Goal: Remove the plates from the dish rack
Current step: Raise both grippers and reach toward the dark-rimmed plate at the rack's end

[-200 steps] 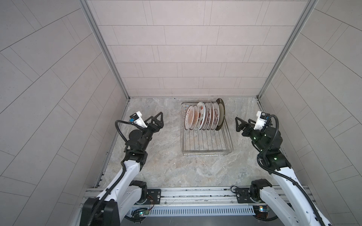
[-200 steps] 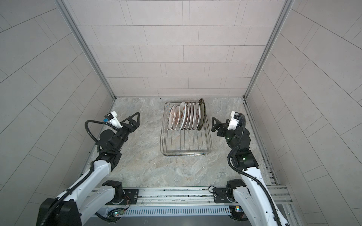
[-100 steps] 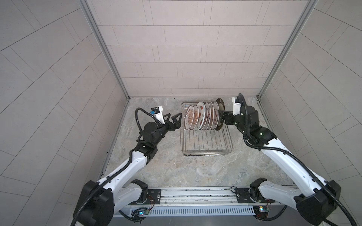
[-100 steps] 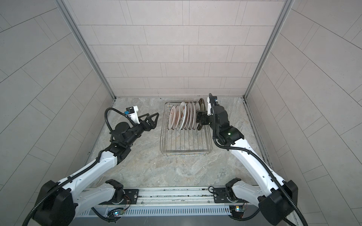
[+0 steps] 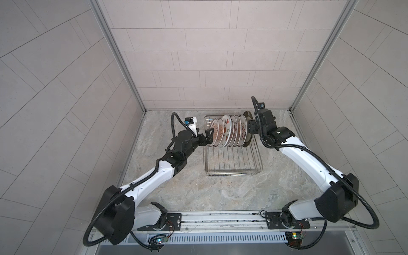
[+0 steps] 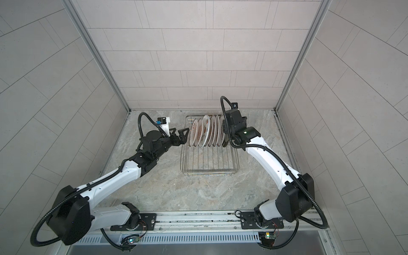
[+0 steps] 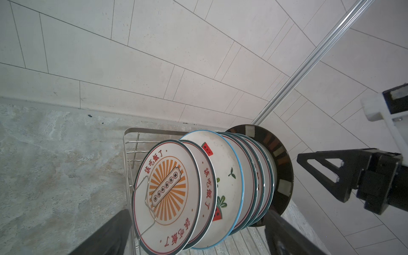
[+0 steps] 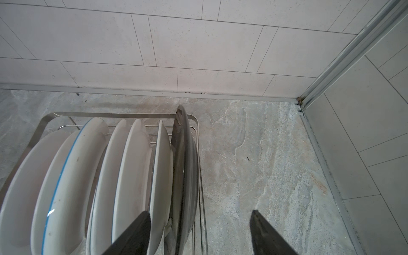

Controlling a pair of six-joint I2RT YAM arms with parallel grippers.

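Observation:
The dish rack (image 5: 234, 163) (image 6: 209, 163), a silver wire basket, sits at the middle back of the marble surface. Several plates (image 5: 229, 132) (image 6: 207, 132) stand upright in a row at its far end. A sunburst plate (image 7: 167, 192) is leftmost and a dark-rimmed plate (image 7: 280, 167) (image 8: 183, 165) rightmost. My left gripper (image 5: 208, 137) (image 6: 185, 136) (image 7: 196, 212) is open at the left end, facing the sunburst plate. My right gripper (image 5: 249, 130) (image 6: 225, 132) (image 8: 199, 213) is open, and in the right wrist view the dark plate's edge lies between its fingers without touching them.
Tiled walls enclose the surface on three sides, and the back wall (image 8: 198, 55) is close behind the rack. The rack's near half holds only bare wires. A metal rail (image 5: 220, 217) with both arm bases runs along the front edge.
Both arms have swung in from the sides to the two ends of the plate row. The right gripper now reaches over the dark end plate. The plates have not moved.

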